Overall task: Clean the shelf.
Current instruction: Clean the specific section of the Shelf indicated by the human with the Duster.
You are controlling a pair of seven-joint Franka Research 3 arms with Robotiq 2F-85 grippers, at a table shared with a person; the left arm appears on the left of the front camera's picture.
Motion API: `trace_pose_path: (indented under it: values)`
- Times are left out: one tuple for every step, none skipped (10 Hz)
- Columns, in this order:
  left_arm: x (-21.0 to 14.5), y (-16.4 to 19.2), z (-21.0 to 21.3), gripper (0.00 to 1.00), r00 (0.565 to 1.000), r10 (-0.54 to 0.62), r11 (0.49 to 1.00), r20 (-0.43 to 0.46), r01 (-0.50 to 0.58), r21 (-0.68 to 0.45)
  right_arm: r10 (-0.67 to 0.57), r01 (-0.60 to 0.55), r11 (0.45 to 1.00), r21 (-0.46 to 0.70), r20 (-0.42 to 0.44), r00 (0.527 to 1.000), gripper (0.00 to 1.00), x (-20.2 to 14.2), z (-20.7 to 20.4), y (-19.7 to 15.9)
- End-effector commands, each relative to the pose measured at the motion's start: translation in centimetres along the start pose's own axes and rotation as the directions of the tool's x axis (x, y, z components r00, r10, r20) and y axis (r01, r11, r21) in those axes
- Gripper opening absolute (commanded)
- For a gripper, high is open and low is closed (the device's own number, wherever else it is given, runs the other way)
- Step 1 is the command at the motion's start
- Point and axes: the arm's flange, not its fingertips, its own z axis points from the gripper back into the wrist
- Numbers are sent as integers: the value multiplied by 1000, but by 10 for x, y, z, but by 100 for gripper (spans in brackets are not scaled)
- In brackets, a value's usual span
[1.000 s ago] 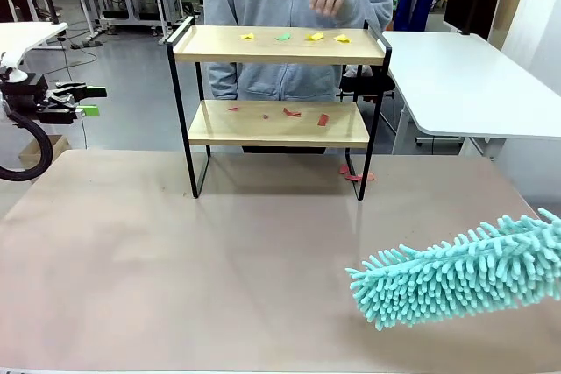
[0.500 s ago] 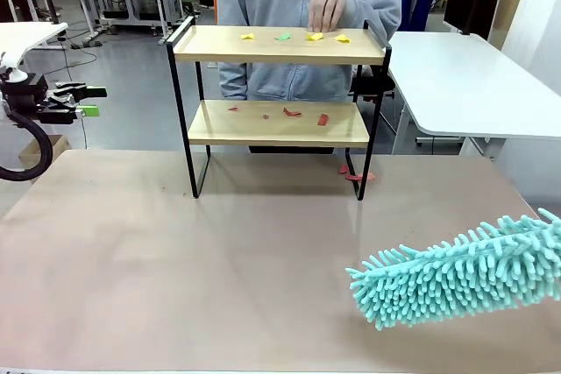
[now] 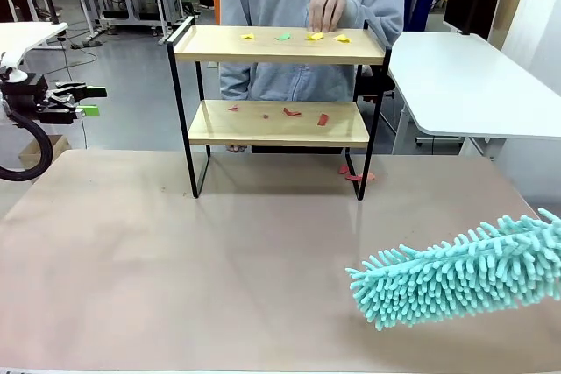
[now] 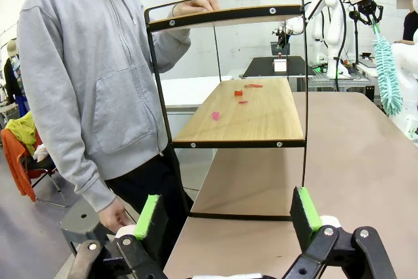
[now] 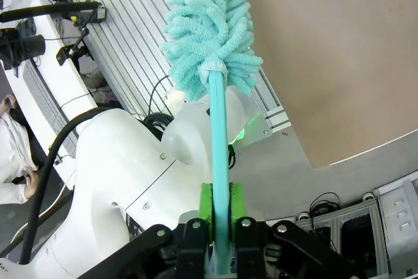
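The person's hand (image 3: 326, 8) has come down since a second ago. It was raised in front of the chest, and now its fingertips rest at the back edge of the top board, right by the yellow scraps (image 3: 316, 37). Neither arm has shifted.

The shelf (image 3: 219, 45) stands at twelve o'clock on the brown table (image 3: 175, 260), towards the far edge, with the person just behind it. Yellow and green scraps lie on its top board, red bits (image 3: 292, 113) on the lower one, and a few more red bits (image 3: 355, 174) on the table beside its right foot.

The right gripper (image 5: 220, 194) is pressed tight on the handle of a turquoise duster (image 3: 456, 273), whose fluffy head hangs over the table at about four o'clock, well apart from the shelf. The left gripper (image 3: 90, 101) waits off the table's edge at nine o'clock, fingers spread wide and empty, looking side-on at the rack.

I'd say cleaning hasn't started, since the tool is in hand but no board has been touched. The next move calls for raising the duster head to the height of the top board and swinging it in towards twelve o'clock. It would then sweep along between the raised side rails, but only once that hand is clear.

I can make out no brand, label or lettering anywhere.
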Motion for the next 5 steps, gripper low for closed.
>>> trace_pose_path:
  values:
    - [3, 0, 0, 100, 1000, -3, 1000, -2, 3, -2, 5, -5, 1000, 9, 1, 1000, 13, 0, 0, 1]
    - [3, 0, 0, 100, 1000, -3, 1000, -2, 3, -2, 5, -5, 1000, 9, 1, 1000, 13, 0, 0, 1]
    - [3, 0, 0, 100, 1000, -3, 1000, -2, 3, -2, 5, -5, 1000, 9, 1, 1000, 13, 0, 0, 1]
    - [3, 0, 0, 100, 1000, -3, 1000, -2, 3, -2, 0, 0, 1000, 0, 0, 1000, 13, 0, 0, 0]
    - [3, 0, 0, 100, 1000, -3, 1000, -2, 3, -2, 3, -4, 1000, 6, 69, 998, 13, 15, 13, 4]
